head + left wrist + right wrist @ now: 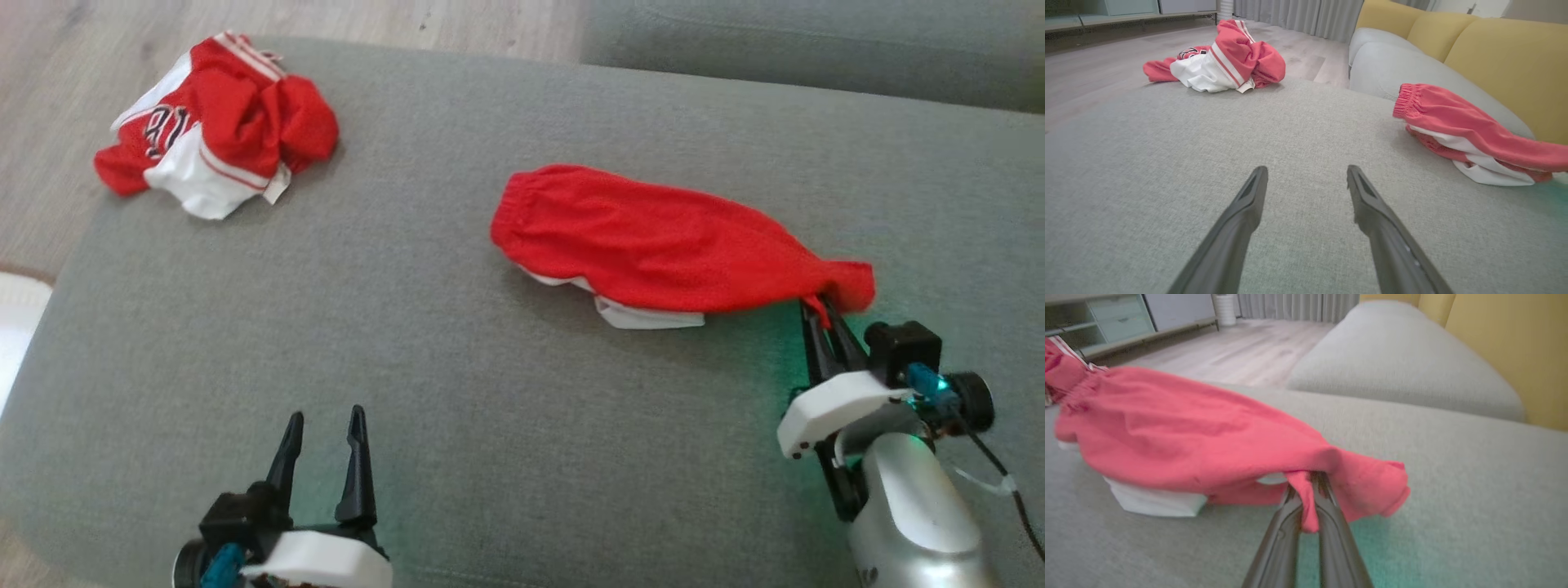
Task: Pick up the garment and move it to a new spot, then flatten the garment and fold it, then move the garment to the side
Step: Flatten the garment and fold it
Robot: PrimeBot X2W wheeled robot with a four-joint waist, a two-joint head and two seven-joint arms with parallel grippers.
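Grey sofa seat [457, 392], wood floor [98, 49] past its far-left corner; red shorts [653, 237] lie right of centre on the seat, white lining [649, 317] showing under the near edge; crumpled red-and-white jersey [216, 122] at the far-left corner, well apart. Right tool [819, 314] pressed together, pinching a fold of red cloth at the shorts' right end; right wrist view shows the cloth caught between the two fingers [1280, 539], that corner seemingly raised a little while the bulk rests on the seat. Left tool [325, 420] spread, holding nothing, over bare seat, well apart from the shorts. Long axis of the shorts runs from the pinched end up and leftward to the waistband [510, 208]; the whole length trails from the right tool toward the robot's left. Judgement: pick-up just begun; right arm is the nearer; a lift from this end would likely hang the shorts lengthwise, waistband leaving the seat last.
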